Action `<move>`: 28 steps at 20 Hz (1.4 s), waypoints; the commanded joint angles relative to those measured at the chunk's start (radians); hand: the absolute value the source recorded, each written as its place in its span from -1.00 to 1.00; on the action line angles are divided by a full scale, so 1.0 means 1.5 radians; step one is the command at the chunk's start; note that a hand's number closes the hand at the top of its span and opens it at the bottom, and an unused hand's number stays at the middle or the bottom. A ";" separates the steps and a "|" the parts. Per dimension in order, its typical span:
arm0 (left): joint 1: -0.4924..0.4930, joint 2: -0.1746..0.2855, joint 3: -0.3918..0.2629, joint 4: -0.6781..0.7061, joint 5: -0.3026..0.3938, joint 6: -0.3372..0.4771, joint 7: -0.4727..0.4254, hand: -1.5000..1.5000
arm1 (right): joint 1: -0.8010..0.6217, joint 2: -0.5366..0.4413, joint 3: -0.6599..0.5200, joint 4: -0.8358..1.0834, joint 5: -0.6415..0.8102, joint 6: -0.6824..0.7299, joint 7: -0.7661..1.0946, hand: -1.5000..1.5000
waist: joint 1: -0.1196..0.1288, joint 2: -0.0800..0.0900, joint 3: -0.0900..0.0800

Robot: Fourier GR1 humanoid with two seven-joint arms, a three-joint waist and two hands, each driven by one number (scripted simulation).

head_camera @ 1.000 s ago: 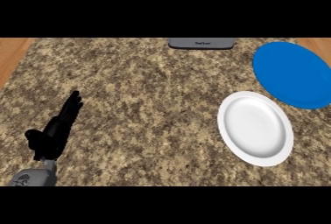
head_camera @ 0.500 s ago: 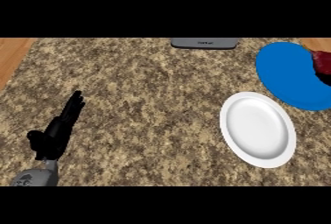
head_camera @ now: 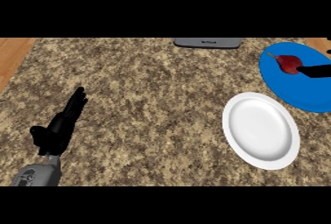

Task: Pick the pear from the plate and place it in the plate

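- Red pear (head_camera: 290, 63) lies on the blue plate (head_camera: 304, 94), far right.
- Right hand (head_camera: 315, 70) — only a black sliver at the edge — touches the pear; whether it grips, I cannot tell.
- Left hand (head_camera: 59, 127) rests open at lower left, holding nothing.
- White plate (head_camera: 262, 131) sits just beside the blue one.

Low at view's left: left hand (head_camera: 59, 127), open, fingers (head_camera: 75, 104) straight and together, pointing up and slightly right, thumb out to left. Below it: grey left forearm (head_camera: 39, 175), entering from lower edge. At right edge, upper part: right hand (head_camera: 315, 71), seen only as black sliver, pose unreadable.
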 commanded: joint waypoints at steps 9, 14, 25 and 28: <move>0.019 -0.017 -0.006 -0.022 -0.013 0.017 0.015 0.00 | 0.019 -0.029 -0.187 -0.008 -0.184 0.002 -0.138 -1.00 | -0.008 -0.002 0.002; 0.021 0.011 0.028 0.003 0.009 -0.017 -0.009 0.00 | 0.081 -0.070 -0.265 0.007 -0.269 0.123 -0.204 -1.00 | -0.018 -0.002 0.001; 0.018 -0.004 0.020 -0.027 -0.004 -0.003 0.026 0.00 | 0.244 -0.166 -0.289 0.036 -0.302 0.326 -0.337 -1.00 | -0.016 -0.003 0.002; 0.035 0.008 0.028 -0.020 0.000 -0.021 0.007 0.00 | 0.272 -0.176 -0.291 0.046 -0.307 0.366 -0.359 -1.00 | -0.015 -0.004 0.002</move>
